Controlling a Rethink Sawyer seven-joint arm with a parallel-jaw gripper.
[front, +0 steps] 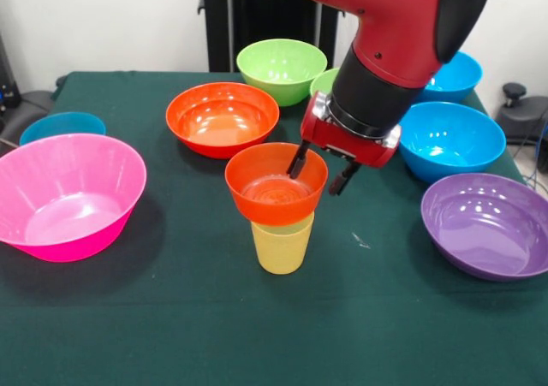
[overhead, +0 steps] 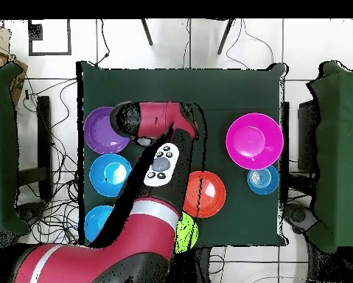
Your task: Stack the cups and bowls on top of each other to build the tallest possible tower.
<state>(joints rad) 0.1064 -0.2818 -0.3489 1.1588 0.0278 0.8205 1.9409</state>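
At table centre, the gripper straddles the right rim of a small glossy orange plastic bowl seated on a translucent pale-yellow tumbler; whether it grips is unclear, and overhead the arm hides both.

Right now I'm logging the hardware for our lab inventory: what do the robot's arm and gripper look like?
The arm is glossy red with rounded black joint covers. Its wrist is a black cylinder ending in a silver ring and a red block, from which the gripper extends two thin black fingers. From overhead, the arm carries a white oval control panel with dark buttons and a silver-grey band further back.
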